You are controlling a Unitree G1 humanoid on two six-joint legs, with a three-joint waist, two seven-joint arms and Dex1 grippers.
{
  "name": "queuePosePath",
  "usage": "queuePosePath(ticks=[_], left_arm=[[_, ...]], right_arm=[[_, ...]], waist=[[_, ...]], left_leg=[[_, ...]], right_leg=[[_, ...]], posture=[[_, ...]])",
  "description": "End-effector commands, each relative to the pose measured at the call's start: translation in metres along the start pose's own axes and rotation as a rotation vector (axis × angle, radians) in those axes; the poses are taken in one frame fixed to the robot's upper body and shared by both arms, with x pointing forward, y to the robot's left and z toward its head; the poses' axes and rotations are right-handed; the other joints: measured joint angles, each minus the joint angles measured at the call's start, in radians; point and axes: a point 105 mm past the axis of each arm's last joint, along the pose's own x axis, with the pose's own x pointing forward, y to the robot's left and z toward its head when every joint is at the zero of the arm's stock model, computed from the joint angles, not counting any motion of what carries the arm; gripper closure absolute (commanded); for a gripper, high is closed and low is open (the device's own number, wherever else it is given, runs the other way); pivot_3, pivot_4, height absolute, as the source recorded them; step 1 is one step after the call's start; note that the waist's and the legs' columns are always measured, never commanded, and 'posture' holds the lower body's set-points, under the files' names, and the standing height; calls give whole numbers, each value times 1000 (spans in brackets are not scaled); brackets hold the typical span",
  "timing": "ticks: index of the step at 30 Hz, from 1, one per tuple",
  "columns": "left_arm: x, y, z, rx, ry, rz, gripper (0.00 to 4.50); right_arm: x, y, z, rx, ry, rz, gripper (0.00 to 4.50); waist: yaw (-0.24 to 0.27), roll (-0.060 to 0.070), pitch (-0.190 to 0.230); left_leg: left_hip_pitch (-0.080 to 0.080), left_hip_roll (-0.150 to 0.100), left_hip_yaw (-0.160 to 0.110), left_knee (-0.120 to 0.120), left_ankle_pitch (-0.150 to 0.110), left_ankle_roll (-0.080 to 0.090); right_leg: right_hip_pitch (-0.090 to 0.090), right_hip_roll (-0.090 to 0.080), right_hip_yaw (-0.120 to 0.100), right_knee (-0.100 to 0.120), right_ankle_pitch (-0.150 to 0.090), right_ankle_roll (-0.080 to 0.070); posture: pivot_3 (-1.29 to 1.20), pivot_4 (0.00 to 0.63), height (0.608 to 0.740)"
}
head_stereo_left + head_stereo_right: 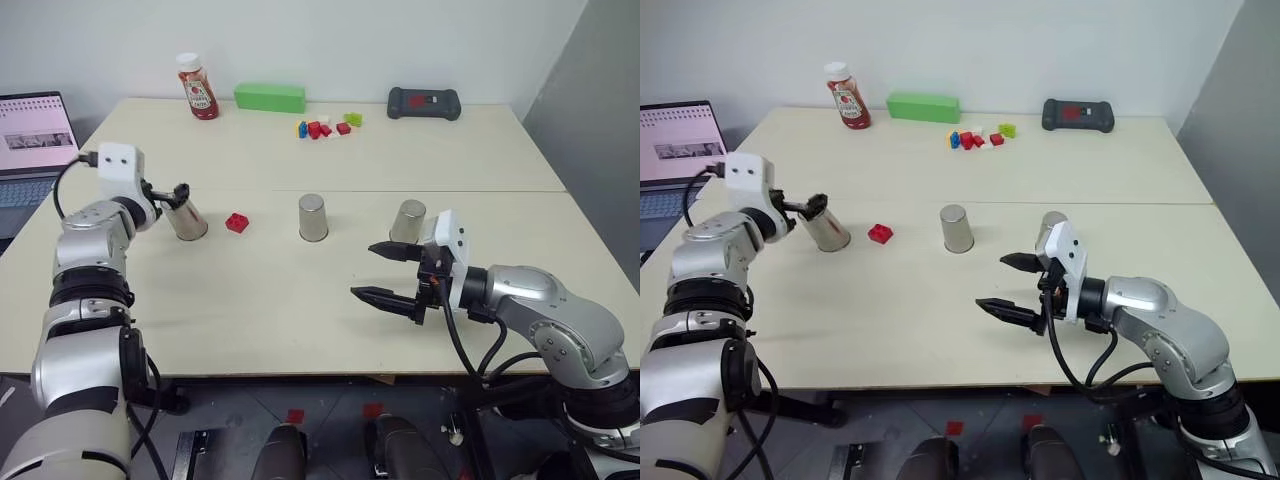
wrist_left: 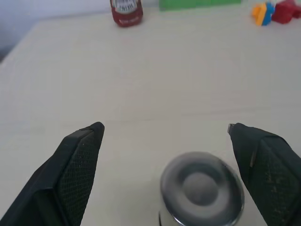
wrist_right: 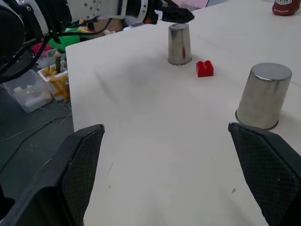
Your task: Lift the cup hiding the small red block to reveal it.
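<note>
Three silvery cups stand mouth-down in a row on the table. The small red block (image 1: pixel 237 222) lies uncovered between the left cup (image 1: pixel 187 220) and the middle cup (image 1: pixel 313 217), close to the left one. My left gripper (image 1: pixel 176 193) hovers just above the left cup; it is open, and in the left wrist view its fingers (image 2: pixel 77 160) stand wide of the cup's base (image 2: pixel 202 188) without touching it. The right cup (image 1: pixel 408 221) stands just beyond my right gripper (image 1: pixel 385 273), which is open, points left and holds nothing.
At the table's far edge are a red ketchup bottle (image 1: pixel 198 88), a long green box (image 1: pixel 269 97), a cluster of small coloured bricks (image 1: pixel 325 126) and a black device (image 1: pixel 424 103). A laptop (image 1: pixel 35 140) sits off the left side.
</note>
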Motion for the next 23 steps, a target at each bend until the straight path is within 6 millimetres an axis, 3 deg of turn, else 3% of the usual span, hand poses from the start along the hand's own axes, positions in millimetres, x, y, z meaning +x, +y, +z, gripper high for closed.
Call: queuePosePath(ticks=[1,5,8,12,15,23], left_arm=[[-25,-9,44,126,-144,-115,15],[-72,-25,38,192,-114,-326,15],[-104,-20,32,188,-59,-370,15],[-135,-17,10,204,55,-426,15],[-148,-21,-3,176,100,-471,15],[-157,-30,-18,118,119,-496,15]], right_arm=[[-6,-1,13,-58,-57,-30,0],[-11,-4,12,-85,-82,-59,0],[-17,-4,9,-73,-77,-48,0],[-24,-7,6,-77,-51,-33,0],[-27,-11,6,-89,-34,-23,0],[-33,-16,7,-103,-14,-19,0]], waist=[[0,0,0],[-9,0,0],[-14,0,0],[-16,0,0],[-12,0,0],[-2,0,0]], left_leg=[[0,0,0,0,0,0],[0,1,1,-1,0,0],[1,1,1,-1,0,0],[2,2,1,-1,0,0],[4,1,2,-1,0,0],[4,1,2,-1,0,0]], right_leg=[[0,0,0,0,0,0],[0,0,1,0,1,-1],[0,-1,1,0,0,-1],[0,0,1,0,-1,-1],[2,0,1,0,-1,-1],[1,0,1,0,-1,-1]], posture=[[0,150,740],[0,150,740],[0,150,740],[0,150,740],[0,150,740],[0,150,740]])
